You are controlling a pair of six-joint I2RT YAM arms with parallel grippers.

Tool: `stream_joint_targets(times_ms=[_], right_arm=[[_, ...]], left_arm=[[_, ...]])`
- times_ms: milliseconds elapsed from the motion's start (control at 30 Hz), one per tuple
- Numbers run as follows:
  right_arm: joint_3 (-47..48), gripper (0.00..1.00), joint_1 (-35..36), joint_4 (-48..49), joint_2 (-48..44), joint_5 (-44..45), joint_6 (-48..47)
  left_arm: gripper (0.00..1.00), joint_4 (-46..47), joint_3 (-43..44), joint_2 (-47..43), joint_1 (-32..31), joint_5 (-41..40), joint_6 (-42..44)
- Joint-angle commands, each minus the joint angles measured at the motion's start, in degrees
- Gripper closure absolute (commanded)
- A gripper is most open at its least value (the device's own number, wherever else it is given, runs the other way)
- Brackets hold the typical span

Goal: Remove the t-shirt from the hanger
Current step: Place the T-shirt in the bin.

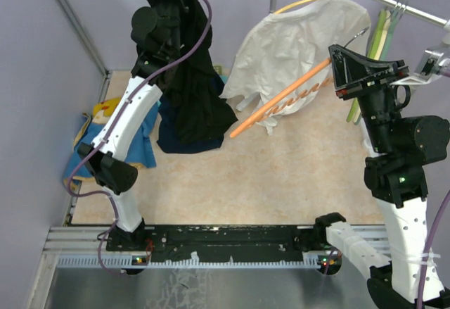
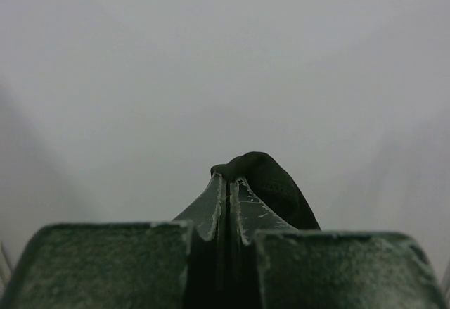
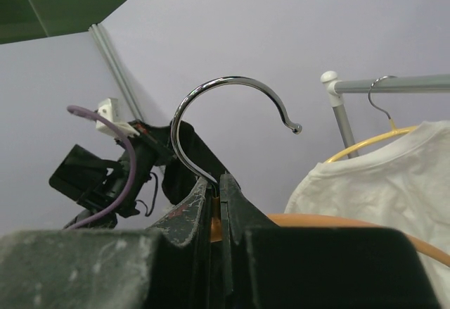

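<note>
Lilac walls (image 1: 232, 13), tan table (image 1: 281, 175). Black t-shirt (image 1: 190, 91): far left, hanging from left gripper (image 2: 227, 182), jaws clamped on fabric. Orange hanger (image 1: 281, 101): right, apparently bare, neck pinched in closed right gripper (image 3: 216, 182).

Left claw (image 2: 227, 186) and right claw (image 3: 216, 186) raised high, both clamped.

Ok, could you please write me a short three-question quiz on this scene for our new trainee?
1. True or false: the left gripper is open and empty.
2. What does the right gripper hold? A: orange hanger; B: a towel; C: nothing.
3. Fill in: the white t-shirt hangs on a ____ hanger.
Key: 1 false, it grips the black t-shirt; 2 A; 3 yellow, the yellow hanger.
</note>
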Motion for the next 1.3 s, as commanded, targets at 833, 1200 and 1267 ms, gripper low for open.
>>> stream_joint_targets(times_ms=[833, 1200, 1267], right_arm=[[-3.7, 1.00, 0.3, 4.2, 0.1, 0.8, -0.5], [-4.0, 1.00, 0.3, 4.3, 0.1, 0.8, -0.4], [-4.1, 1.00, 0.3, 4.5, 0.3, 0.6, -0.3]], left_arm=[[1.00, -18.3, -49.9, -11.1, 5.4, 4.9, -32.0], [1.00, -20.7, -51.0, -1.5, 11.4, 16.1, -37.5], [1.00, -22.1, -50.2, 0.9, 12.3, 18.4, -38.1]])
